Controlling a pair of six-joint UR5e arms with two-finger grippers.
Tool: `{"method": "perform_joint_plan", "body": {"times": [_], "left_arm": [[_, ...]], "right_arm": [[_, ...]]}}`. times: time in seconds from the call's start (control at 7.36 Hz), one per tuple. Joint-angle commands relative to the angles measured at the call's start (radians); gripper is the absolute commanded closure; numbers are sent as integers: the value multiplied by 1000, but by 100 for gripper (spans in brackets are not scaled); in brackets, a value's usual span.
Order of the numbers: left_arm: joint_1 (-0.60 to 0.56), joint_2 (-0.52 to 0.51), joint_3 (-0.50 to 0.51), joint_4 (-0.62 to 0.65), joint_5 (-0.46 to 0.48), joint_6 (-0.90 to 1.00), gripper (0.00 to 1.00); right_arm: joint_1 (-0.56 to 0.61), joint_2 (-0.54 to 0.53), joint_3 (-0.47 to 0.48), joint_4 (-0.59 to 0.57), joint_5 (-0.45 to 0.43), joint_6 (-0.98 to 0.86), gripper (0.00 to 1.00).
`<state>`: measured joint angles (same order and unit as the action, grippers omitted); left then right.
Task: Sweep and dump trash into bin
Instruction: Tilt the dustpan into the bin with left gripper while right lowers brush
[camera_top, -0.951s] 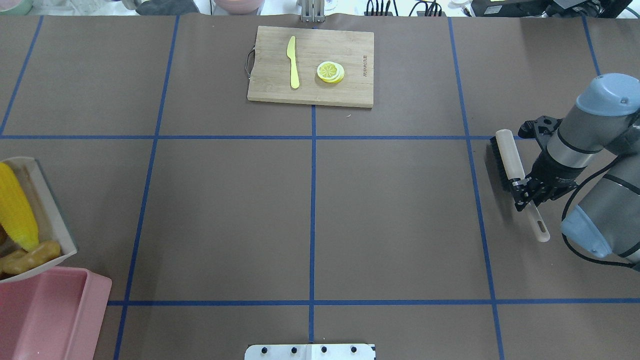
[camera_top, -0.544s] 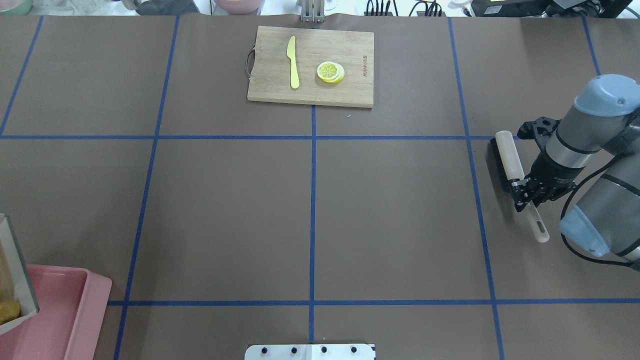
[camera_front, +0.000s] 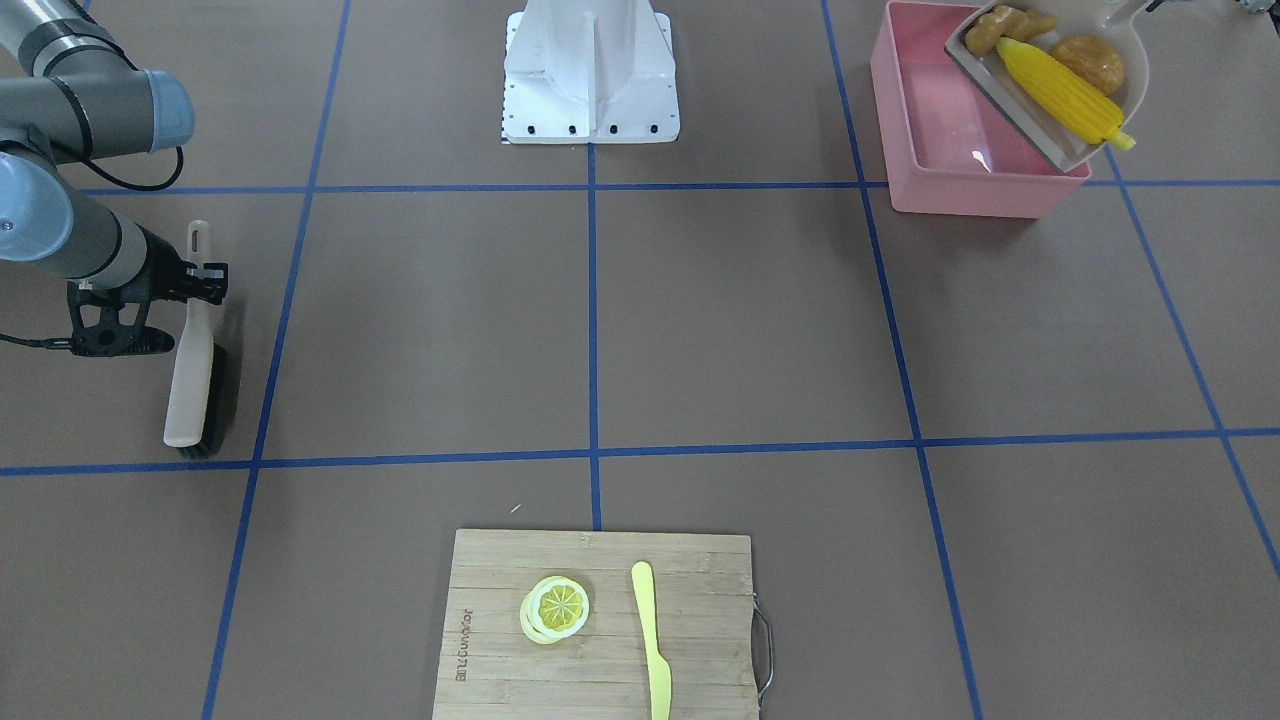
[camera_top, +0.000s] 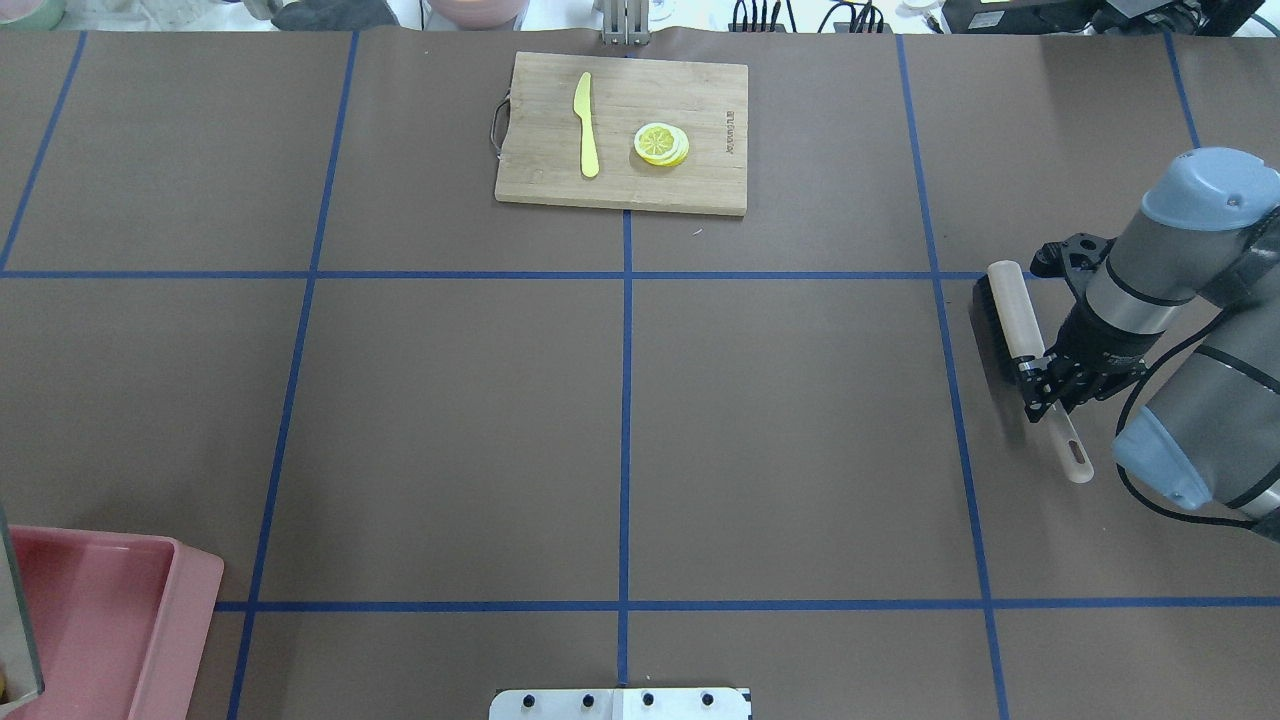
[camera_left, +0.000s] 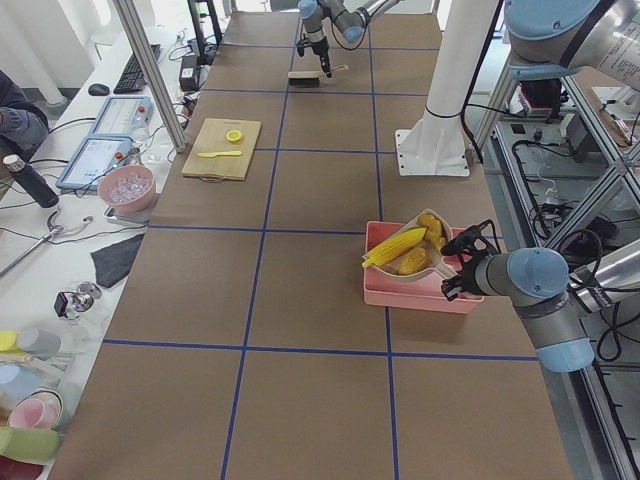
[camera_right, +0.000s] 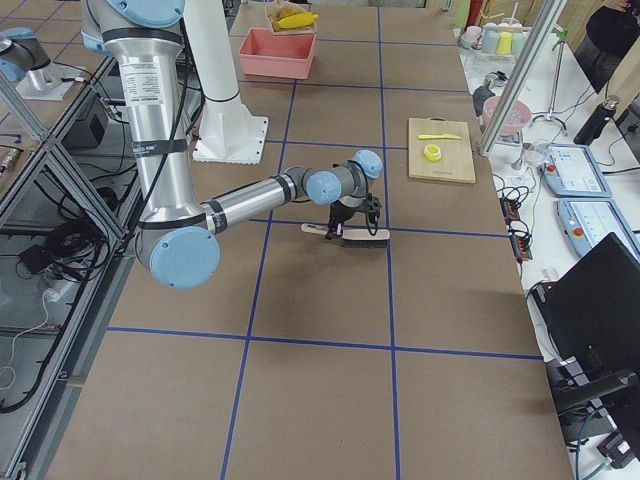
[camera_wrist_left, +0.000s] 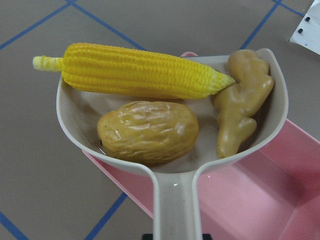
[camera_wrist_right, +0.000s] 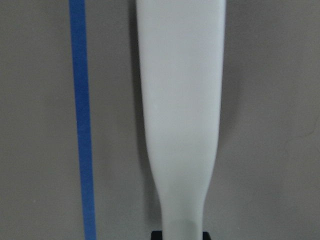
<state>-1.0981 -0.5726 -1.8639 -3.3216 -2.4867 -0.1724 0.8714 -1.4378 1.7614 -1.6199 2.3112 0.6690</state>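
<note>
at the bench's (camera_top: 780, 440) left near corner stands the pink rectangular plastic bin (camera_top: 190, 590) with tall walls. above it hangs a beige plastic dustpan (camera_wrist_left: 172, 210), tilted, clear of the bin's rim. its handle runs back into the left claw (camera_left: 458, 268), which is pinched on that handle. all the trash lies in the pan: a yellow toy corn cob (camera_wrist_left: 140, 70) along the wide front lip, its pale stalk end poking past the rim; a brown-orange toy potato (camera_wrist_left: 147, 131) just behind it, touching it; and a knobbly tan toy ginger root (camera_wrist_left: 242, 105) beside the potato, against the corn's tip. in the wrist view, part of the pan is over the pink box and part over bare bench.

mid-bench at the far edge lies a rectangular bamboo cutting board (camera_top: 540, 170) with a metal handle. on it are a pale yellow plastic knife (camera_top: 586, 125) and, a little apart to its right, a yellow lemon slice (camera_top: 660, 143).

well off to the right, the right claw (camera_top: 1040, 385) is clamped on the neck of a beige-handled hand brush (camera_top: 1010, 305) with dark bristles. the brush lies level beside a blue tape line, bristles down at the bench; i cannot tell if they touch it.
</note>
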Motion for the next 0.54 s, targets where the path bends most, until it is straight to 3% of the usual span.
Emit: {"method": "perform_joint_plan", "body": {"times": [0.0, 0.14, 0.27, 0.41], "left_arm": [[0, 39, 3, 7, -53, 1, 79], [0, 56, 5, 23, -69, 4, 80], [0, 69, 5, 46, -104, 4, 80], [1, 88, 5, 78, -116, 4, 80]], "right_arm": [[0, 5, -3, 0, 1, 9, 56], [0, 5, -2, 0, 2, 10, 43], [0, 5, 1, 0, 1, 11, 0], [1, 5, 6, 0, 1, 11, 0]]}}
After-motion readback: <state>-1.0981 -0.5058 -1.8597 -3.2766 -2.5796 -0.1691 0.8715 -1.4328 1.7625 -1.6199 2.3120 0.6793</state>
